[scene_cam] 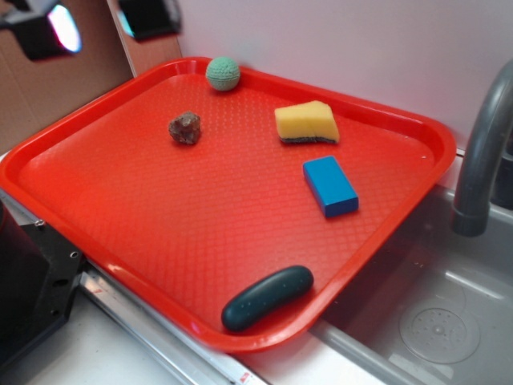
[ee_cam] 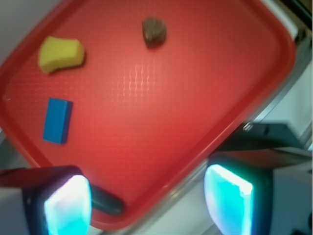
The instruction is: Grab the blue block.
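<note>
Exterior view is showing a large red textured plastic tray point(scene_cam: 120, 216) carrying everything, with the small bright-blue rectangular block point(scene_cam: 329, 185) lying flat toward its right side, just below a yellow wedge-shaped sponge point(scene_cam: 306, 123) and well apart from a dark green oblong capsule point(scene_cam: 267, 297) at the near rim. Wrist view is showing the hand point(ee_cam: 146, 203) hovering high with its two glowing pads point(ee_cam: 68, 205) spread wide and holding nothing; the block is sitting up and left of it, long axis running nearly along the hand's approach. No readable writing is showing anywhere.
</note>
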You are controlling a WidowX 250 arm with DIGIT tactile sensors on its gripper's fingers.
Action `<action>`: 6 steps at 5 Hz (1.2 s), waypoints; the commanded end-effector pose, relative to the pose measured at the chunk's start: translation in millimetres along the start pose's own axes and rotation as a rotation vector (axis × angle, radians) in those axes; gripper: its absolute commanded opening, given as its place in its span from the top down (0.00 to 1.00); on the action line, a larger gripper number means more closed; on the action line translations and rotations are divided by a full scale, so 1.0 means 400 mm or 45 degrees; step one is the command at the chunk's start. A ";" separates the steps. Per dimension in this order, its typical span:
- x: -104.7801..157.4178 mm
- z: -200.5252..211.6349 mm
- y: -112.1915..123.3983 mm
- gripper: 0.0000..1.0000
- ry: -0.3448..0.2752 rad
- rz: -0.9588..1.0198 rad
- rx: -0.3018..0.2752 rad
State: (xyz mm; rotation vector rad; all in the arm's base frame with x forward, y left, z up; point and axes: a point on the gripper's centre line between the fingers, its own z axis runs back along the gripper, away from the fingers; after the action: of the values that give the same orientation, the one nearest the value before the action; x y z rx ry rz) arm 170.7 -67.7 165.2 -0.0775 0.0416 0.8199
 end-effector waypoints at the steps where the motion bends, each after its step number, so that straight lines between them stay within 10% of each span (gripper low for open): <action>1: 0.073 -0.112 -0.150 0.00 0.110 0.200 -0.076; 3: 0.092 -0.213 -0.278 0.00 0.099 0.187 -0.052; 6: 0.062 -0.372 -0.319 0.00 0.023 0.069 0.103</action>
State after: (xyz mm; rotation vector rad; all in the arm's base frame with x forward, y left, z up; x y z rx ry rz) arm 276.5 -151.1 18.3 0.0061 0.1056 0.8696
